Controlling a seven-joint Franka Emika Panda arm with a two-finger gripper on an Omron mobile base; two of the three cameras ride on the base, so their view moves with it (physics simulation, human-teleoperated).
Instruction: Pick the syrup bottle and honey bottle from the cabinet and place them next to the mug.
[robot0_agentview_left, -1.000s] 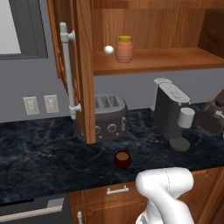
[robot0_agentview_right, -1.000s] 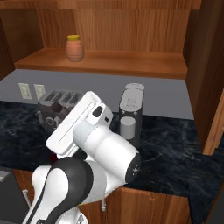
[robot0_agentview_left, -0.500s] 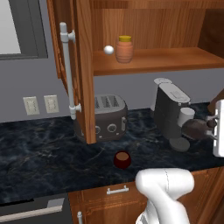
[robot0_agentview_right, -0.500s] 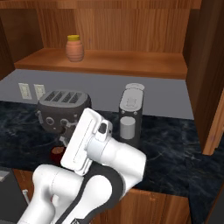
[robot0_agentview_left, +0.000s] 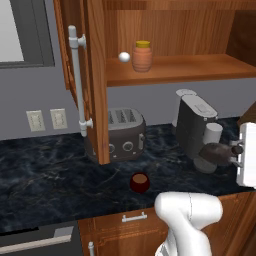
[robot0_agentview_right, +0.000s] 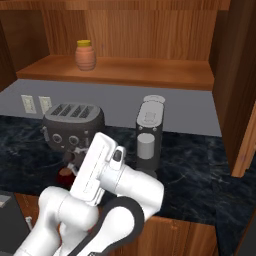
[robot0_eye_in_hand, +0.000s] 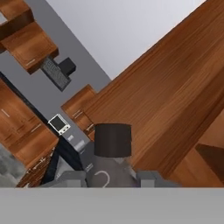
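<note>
The gripper (robot0_eye_in_hand: 111, 175) is clamped on the syrup bottle (robot0_agentview_left: 216, 154) and has carried it lower, closer to the counter (robot0_agentview_left: 45, 180). It now needs setting down beside the mug (robot0_agentview_left: 140, 182). The honey bottle (robot0_agentview_left: 142, 56) waits in the cabinet (robot0_agentview_left: 170, 70).

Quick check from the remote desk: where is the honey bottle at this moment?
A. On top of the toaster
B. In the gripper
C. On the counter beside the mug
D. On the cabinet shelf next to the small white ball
D: the honey bottle stands upright on the cabinet shelf beside the white ball, well above the mug on the counter.
</note>
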